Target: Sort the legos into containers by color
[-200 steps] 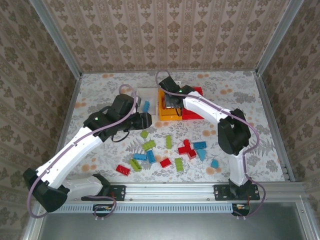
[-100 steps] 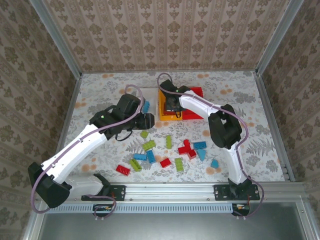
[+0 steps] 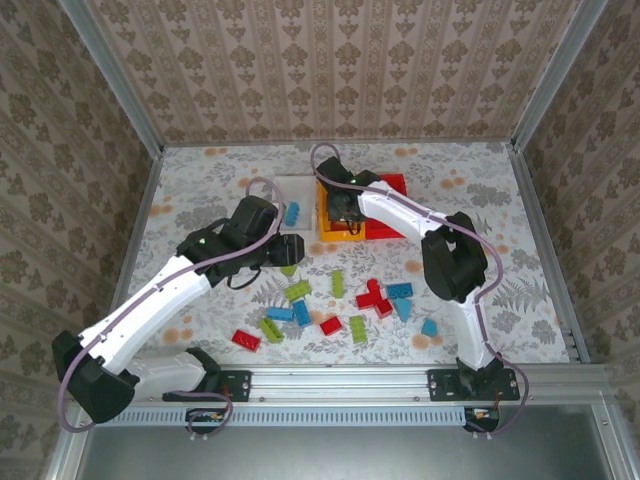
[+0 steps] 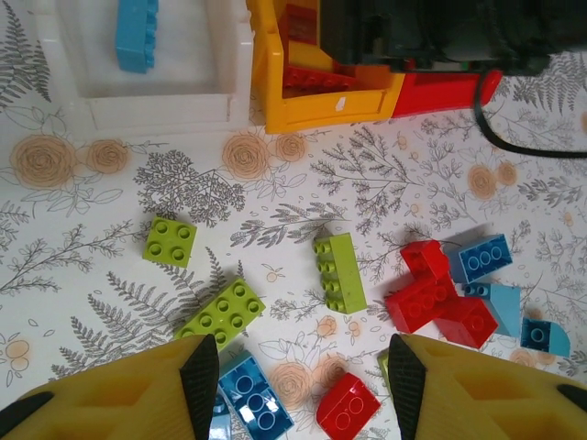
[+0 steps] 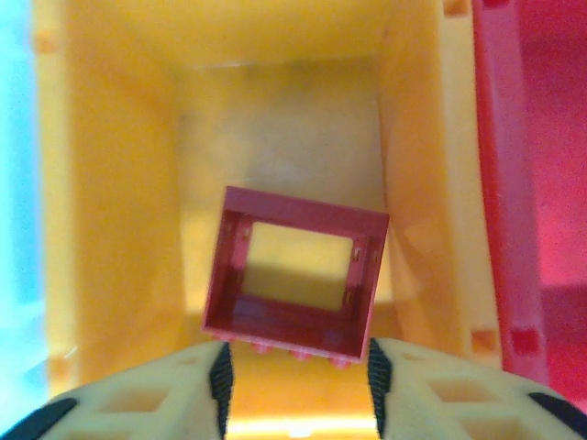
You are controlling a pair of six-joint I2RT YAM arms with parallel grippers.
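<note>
Loose legos in lime, blue and red lie scattered on the floral table (image 3: 340,300). My left gripper (image 4: 303,385) hangs open above them with nothing between its fingers; a blue brick (image 4: 257,399) and a curved red brick (image 4: 348,403) lie below the gap. Lime bricks (image 4: 222,314) (image 4: 339,272) sit just ahead. My right gripper (image 5: 298,376) is open inside the orange-yellow bin (image 5: 119,183). A red window-frame brick (image 5: 284,321) lies tilted just past its fingertips. The white bin (image 4: 156,110) holds a blue brick (image 4: 136,37). The red bin (image 3: 395,185) stands right of the orange-yellow one.
The three bins stand side by side at the back centre of the table. A red and blue cluster of bricks (image 4: 431,293) lies right of my left gripper. Metal rails and patterned walls enclose the table.
My right gripper has opened and let go of the red window-frame brick inside the orange-yellow bin. My left arm has come down slightly.
</note>
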